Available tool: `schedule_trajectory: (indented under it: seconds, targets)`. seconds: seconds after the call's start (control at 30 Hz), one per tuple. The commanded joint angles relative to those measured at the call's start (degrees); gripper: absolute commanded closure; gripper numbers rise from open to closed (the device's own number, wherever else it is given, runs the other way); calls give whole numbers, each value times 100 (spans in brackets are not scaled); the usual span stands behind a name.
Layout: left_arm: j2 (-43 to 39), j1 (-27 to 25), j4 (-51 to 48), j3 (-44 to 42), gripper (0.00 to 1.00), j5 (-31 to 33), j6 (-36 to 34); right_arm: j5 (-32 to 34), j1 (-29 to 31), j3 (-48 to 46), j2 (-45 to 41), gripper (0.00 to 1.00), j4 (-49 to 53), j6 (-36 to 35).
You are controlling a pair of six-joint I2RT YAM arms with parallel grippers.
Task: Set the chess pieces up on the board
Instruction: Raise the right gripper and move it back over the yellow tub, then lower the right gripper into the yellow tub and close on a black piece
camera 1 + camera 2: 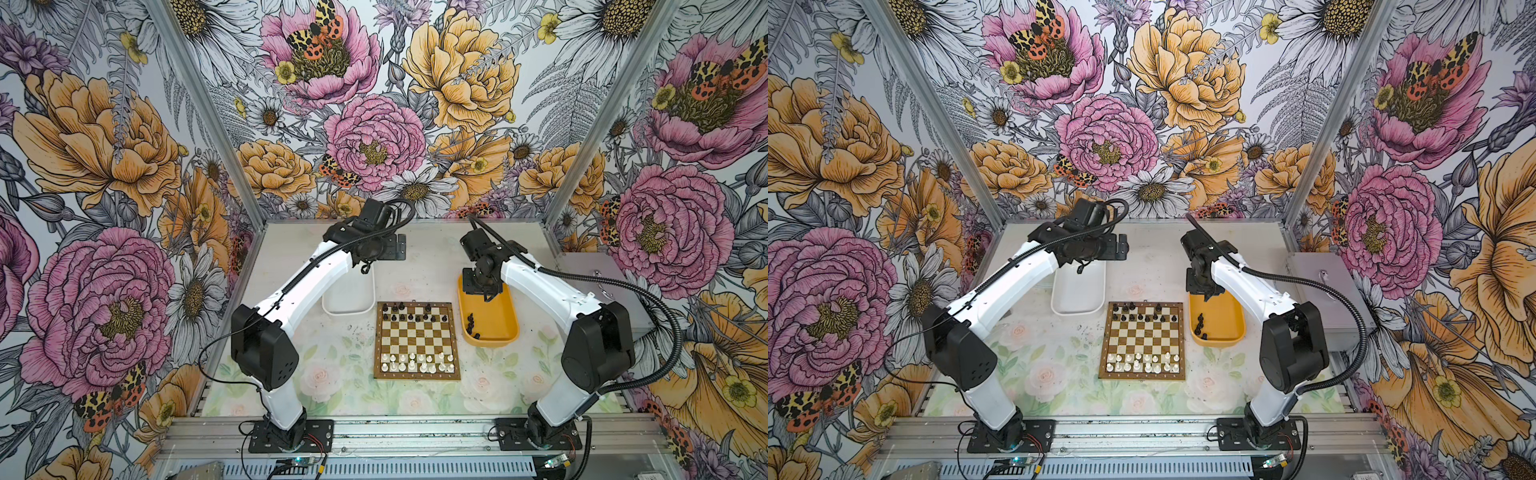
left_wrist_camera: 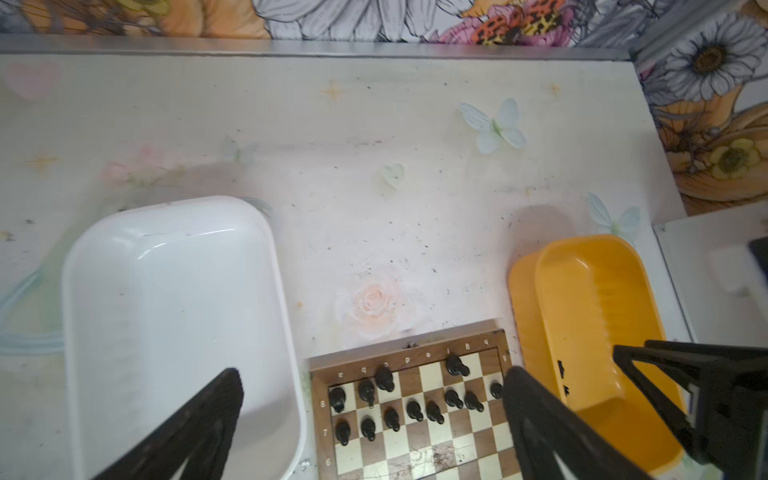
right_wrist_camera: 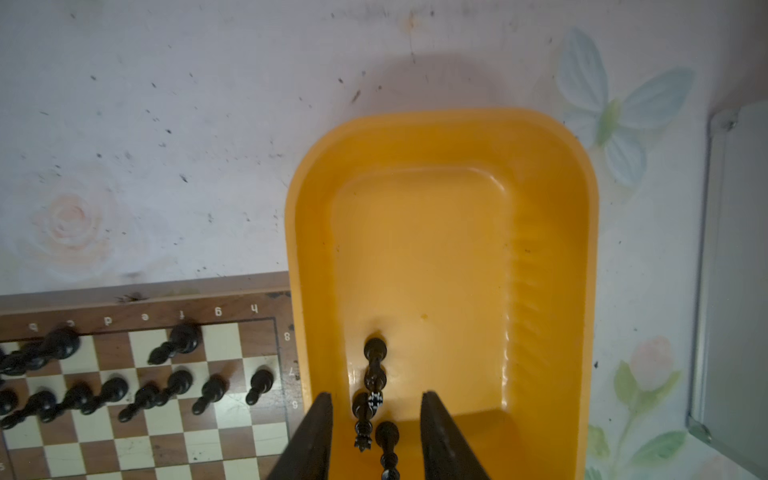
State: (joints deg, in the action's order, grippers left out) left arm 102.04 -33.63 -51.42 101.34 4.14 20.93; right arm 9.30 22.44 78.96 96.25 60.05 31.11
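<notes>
right claw [image 3: 378, 401], jaws partly apart and holding nothing, hangs over the yellow tray [image 3: 548, 249], where black chess pieces [image 3: 375, 365] lie on their sides, touching, framed between its jaws; we judge that closing here may pinch two at once or flick one away. left claw [image 2: 374, 374] gapes wide and empty near the white tray [image 2: 166, 291]. the board [image 1: 417, 332] sits on the bench [image 1: 332, 374] between both trays, its black rows crowded, so we expect a lowered piece could topple neighbours.
</notes>
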Motion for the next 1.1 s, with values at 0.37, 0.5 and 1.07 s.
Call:
schedule_trajectory:
  seconds: [0.37, 0.5, 1.07]
  targets:
    - [410, -339, 167, 224, 1, -356, 156, -316, -90, -783, -3, 70, -613, 448]
    - [281, -271, 165, 121, 1, -203, 116, -391, -117, -871, 78, 73, -711, 465]
    - [-491, 150, 158, -362, 1, -14, 148, -631, -174, -1216, 399, 74, -1241, 615]
